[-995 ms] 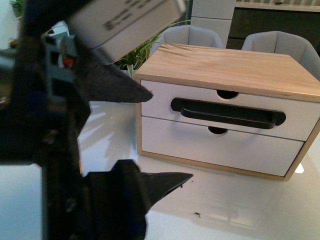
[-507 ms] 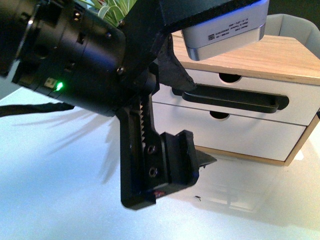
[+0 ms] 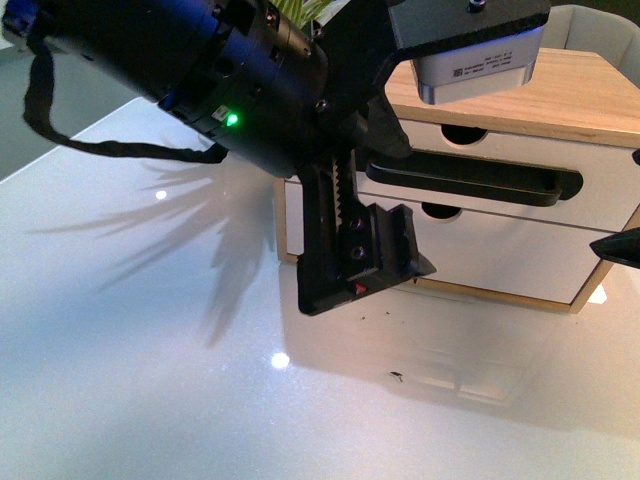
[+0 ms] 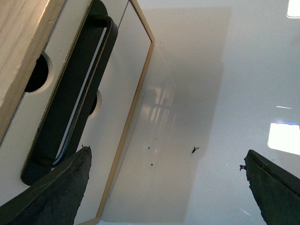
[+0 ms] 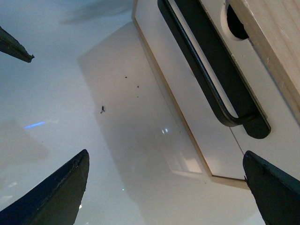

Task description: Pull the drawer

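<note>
Approach stage: your left pincer (image 4: 167, 154) hangs wide open before the drawer (image 3: 605, 200), upper right; next, close on its black handle (image 3: 470, 182). Right pincer (image 5: 166, 185) is open too.

The cabinet (image 3: 560, 95) sits on your tabletop (image 3: 150, 380), toward the right. Its drawer (image 3: 605, 212) lies above the lower front (image 3: 500, 258), with the left arm (image 3: 200, 70) before it.

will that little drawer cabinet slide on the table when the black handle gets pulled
Quite possibly: the cabinet looks compact and stands on a glossy, reflective table, so it may skid forward instead of staying put. The handle is a long, rigid-looking bar, unlikely to flex. Pulling near its middle should keep the drawer from skewing.
</note>
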You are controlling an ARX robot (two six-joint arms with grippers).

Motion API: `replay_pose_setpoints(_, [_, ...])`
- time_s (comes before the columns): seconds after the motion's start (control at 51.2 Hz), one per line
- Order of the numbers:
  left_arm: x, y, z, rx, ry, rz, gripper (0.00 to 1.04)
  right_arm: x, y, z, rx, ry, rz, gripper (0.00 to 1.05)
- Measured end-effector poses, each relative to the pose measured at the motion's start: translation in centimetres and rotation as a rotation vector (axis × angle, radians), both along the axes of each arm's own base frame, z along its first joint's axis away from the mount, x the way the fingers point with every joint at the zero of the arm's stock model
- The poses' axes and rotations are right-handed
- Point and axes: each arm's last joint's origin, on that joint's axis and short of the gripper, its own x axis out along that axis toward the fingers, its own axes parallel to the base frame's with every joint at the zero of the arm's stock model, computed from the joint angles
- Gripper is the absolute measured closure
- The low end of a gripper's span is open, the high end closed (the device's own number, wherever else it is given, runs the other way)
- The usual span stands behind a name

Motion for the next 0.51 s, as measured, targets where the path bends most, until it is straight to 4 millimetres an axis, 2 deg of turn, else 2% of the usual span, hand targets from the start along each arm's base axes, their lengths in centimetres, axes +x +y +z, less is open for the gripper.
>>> replay_pose_setpoints(0.332, [2.7, -1.5, -1.2, 0.005, 0.013, 0.008, 0.07, 2.5, -0.1, -1.7, 0.011, -0.01, 0.012, 0.09])
replay_pose_setpoints(0.507, [4.1, -2.3, -1.2, 0.0, 0.015, 0.011, 0.07, 3.8, -0.1, -2.4, 0.021, -0.013, 0.013, 0.09])
